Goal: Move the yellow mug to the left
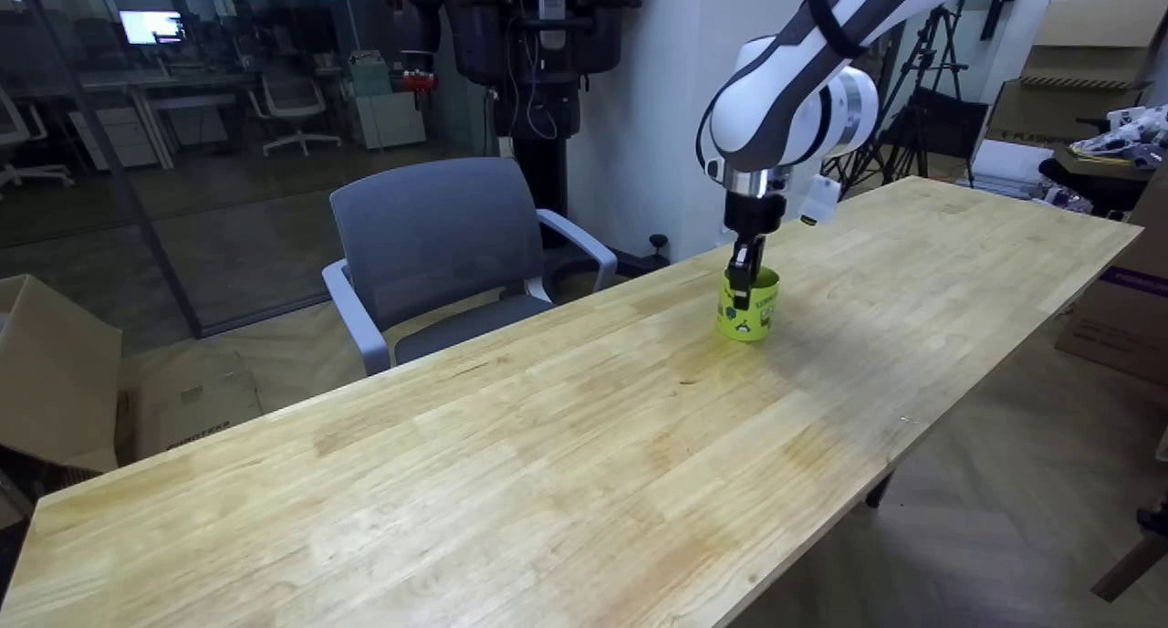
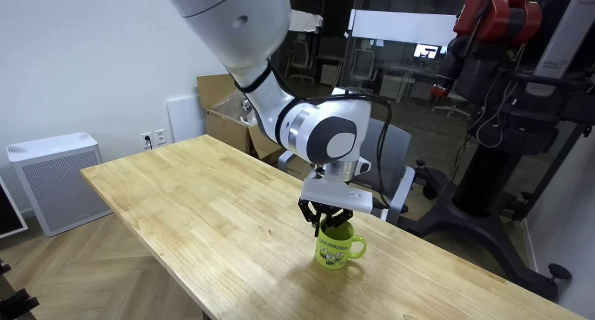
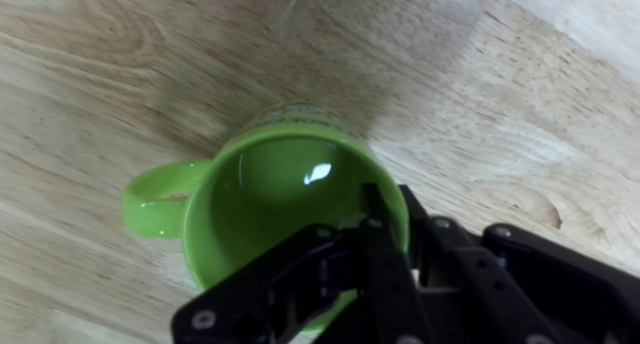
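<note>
Your gripper point(image 3: 387, 189) pointed down over the desk point(image 2: 209, 208), with the yellow mug point(image 2: 332, 251) directly beneath it. In the wrist view, one finger point(image 3: 375, 202) sat inside the mug and the opposite finger point(image 3: 414, 205) sat outside, so that you had the mug wall pinched between them. The mug's opening faced up toward the gripper. Its handle point(image 3: 150, 214) projected on the side away from the pinched wall. In both exterior views the mug's base was at or just above the desk below the gripper; you could not confirm contact. The robot arm point(image 2: 246, 36) extended upward from the gripper. In an exterior view, the chair point(image 2: 396, 145) stood behind the gripper, beyond the desk edge.
</note>
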